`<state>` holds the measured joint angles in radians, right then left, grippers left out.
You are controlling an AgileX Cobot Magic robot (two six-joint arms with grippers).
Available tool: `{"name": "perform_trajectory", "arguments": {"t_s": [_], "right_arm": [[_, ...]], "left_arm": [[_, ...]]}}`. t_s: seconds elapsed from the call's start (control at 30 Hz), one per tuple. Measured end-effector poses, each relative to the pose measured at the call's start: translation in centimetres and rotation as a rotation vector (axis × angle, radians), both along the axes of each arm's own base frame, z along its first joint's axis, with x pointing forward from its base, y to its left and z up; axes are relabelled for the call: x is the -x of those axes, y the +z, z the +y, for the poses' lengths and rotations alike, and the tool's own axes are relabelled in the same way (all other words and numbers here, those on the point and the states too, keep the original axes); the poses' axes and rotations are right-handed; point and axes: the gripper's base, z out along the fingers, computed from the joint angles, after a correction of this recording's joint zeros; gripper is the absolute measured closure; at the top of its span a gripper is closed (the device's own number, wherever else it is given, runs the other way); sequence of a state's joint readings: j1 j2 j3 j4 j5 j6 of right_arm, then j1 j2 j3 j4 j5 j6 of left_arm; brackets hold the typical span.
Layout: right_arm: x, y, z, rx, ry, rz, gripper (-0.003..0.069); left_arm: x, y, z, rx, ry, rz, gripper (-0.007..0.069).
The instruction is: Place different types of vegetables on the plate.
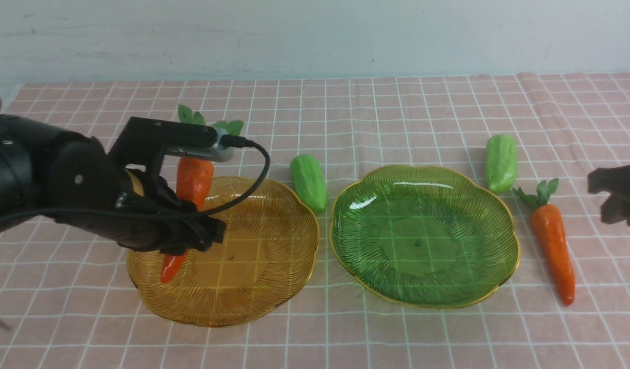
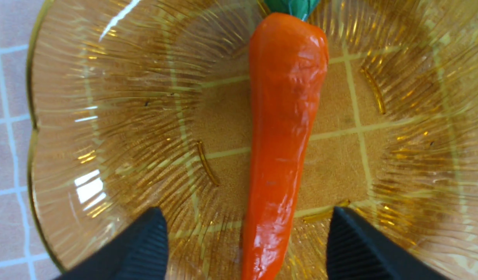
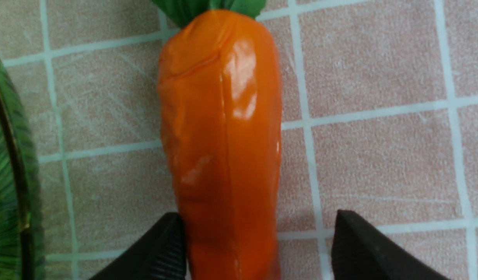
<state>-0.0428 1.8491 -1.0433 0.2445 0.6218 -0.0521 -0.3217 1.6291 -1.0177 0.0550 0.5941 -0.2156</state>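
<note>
One orange carrot (image 1: 194, 179) (image 2: 285, 97) lies in the amber plate (image 1: 273, 266) (image 2: 106, 116), its leafy top pointing away from me. My left gripper (image 1: 191, 236) (image 2: 246, 212) hovers over it, open, with a gap between the carrot and each finger. A second carrot (image 1: 553, 241) (image 3: 219, 116) lies on the cloth, right of the green plate (image 1: 345, 246) (image 3: 5, 175). My right gripper (image 1: 614, 197) (image 3: 256, 213) is open above its thick part; one finger is close beside the carrot and the other stands clear. One light-green gourd (image 1: 308, 182) lies between the plates, another (image 1: 501, 162) behind the right carrot.
Everything sits on a pink checked tablecloth (image 1: 376, 113) with a white wall behind it. The green plate holds nothing. My left arm's black body and cable cover the amber plate's left part in the front view.
</note>
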Motion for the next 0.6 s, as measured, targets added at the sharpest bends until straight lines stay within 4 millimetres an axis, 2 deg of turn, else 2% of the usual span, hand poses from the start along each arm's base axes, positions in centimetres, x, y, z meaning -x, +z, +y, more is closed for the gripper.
{"name": "perform_trajectory", "arguments": {"t_s": [0.07,0.2,0.27,0.33,0.4,0.43,0.5,0.6], "right_arm": [[-0.1,-0.4,0.0,0.000,0.001,0.005,0.0230],[-0.6,-0.7,0.0,0.007,0.017,0.014,0.0413],[-0.8,-0.4,-0.1,0.009,0.025,0.020,0.0420],[-1.0,0.1,-0.2,0.005,0.025,0.036,0.0409],[-1.2,0.9,-0.4,-0.002,0.016,0.040,0.0408],[-1.3,1.8,-0.5,-0.007,0.005,0.031,0.0408],[-1.6,4.9,-0.6,-0.027,-0.009,0.000,0.0408],[-1.6,8.4,0.2,-0.060,-0.002,-0.074,0.0408]], "left_arm": [[0.1,0.2,0.0,0.007,0.015,-0.006,0.0146],[0.4,1.3,0.2,0.025,0.036,-0.029,0.0284],[0.7,2.0,0.3,0.025,0.037,-0.041,0.0379],[1.3,2.9,0.6,0.015,0.034,-0.052,0.0510],[2.0,4.2,1.0,-0.006,0.025,-0.073,0.0583],[2.5,4.9,1.3,-0.020,0.021,-0.083,0.0602],[3.3,6.0,1.7,-0.040,0.017,-0.097,0.0618],[4.6,7.6,2.5,-0.062,0.026,-0.117,0.0628]]}}
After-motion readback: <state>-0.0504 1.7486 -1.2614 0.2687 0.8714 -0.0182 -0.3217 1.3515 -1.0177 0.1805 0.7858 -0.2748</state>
